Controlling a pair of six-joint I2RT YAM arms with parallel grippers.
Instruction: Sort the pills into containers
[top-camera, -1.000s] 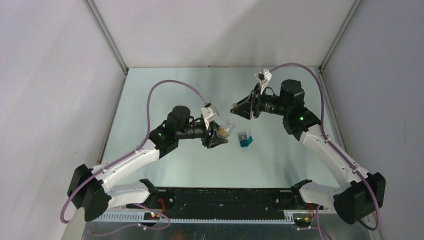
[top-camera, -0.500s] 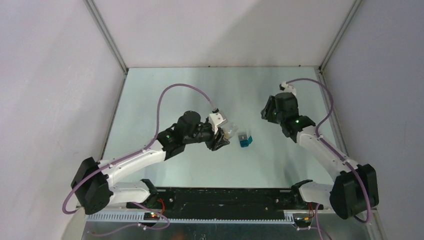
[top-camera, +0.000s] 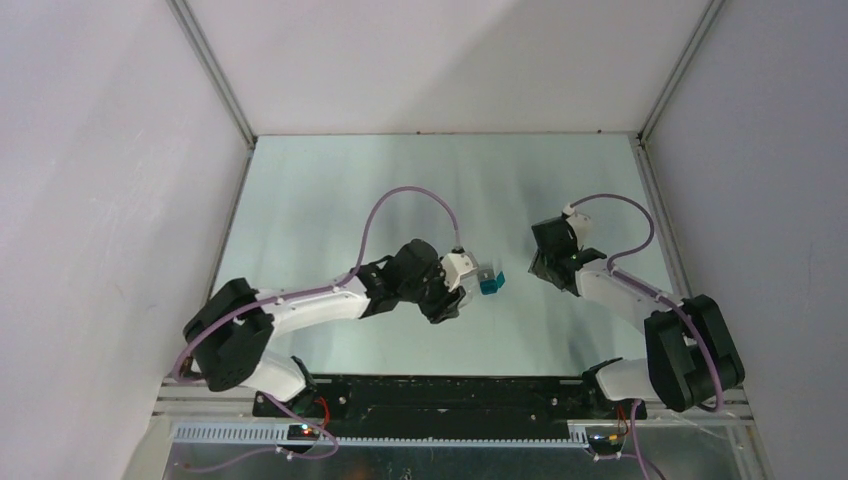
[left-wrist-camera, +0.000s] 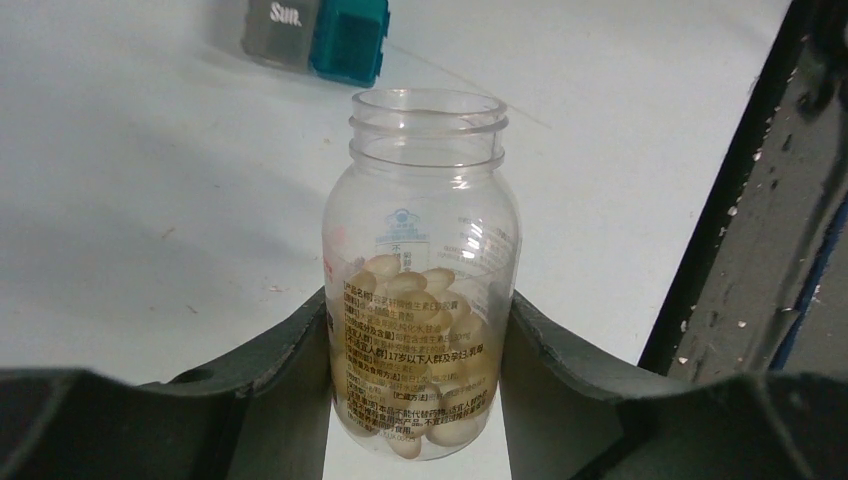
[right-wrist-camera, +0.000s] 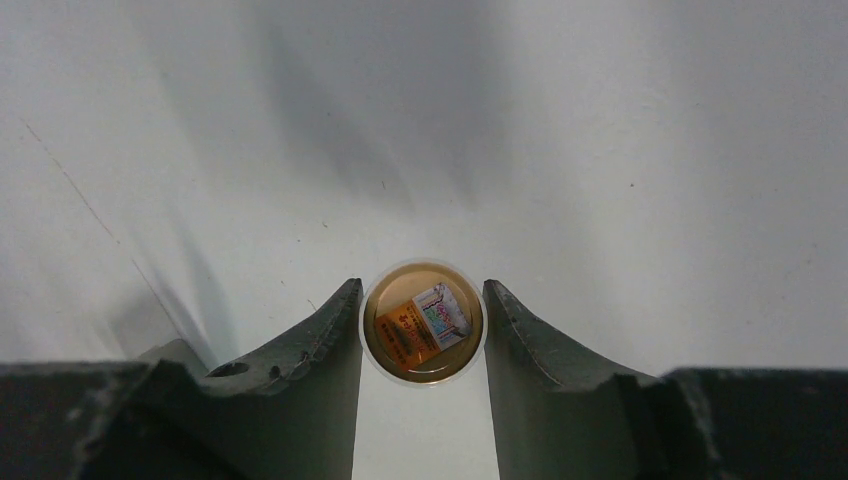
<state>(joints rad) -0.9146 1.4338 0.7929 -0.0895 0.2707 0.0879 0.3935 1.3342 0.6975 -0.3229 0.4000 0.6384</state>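
Observation:
A clear open-mouthed bottle (left-wrist-camera: 425, 250) half full of pale yellow pills (left-wrist-camera: 415, 300) is held tilted between the fingers of my left gripper (left-wrist-camera: 420, 300), which is shut on its lower body. The container, a tiny teal case (left-wrist-camera: 345, 35) with a grey face marked "Sun.", lies just beyond the bottle. In the top view the bottle (top-camera: 482, 272) sits right beside the case (top-camera: 491, 285), with the left gripper (top-camera: 468, 283) at its left. My right gripper (right-wrist-camera: 422, 287) is shut on a round bottle cap (right-wrist-camera: 423, 325), its brown inside with a sticker facing the camera, low over the table at the right (top-camera: 548, 262).
The pale green table (top-camera: 330, 200) is walled by white panels on three sides. A black rail (top-camera: 440, 395) runs along the near edge between the arm bases. Purple cables loop over both arms.
My left arm has lowered the bottle beside the teal case. My right arm has swung down and back from the far middle to the table's right side.

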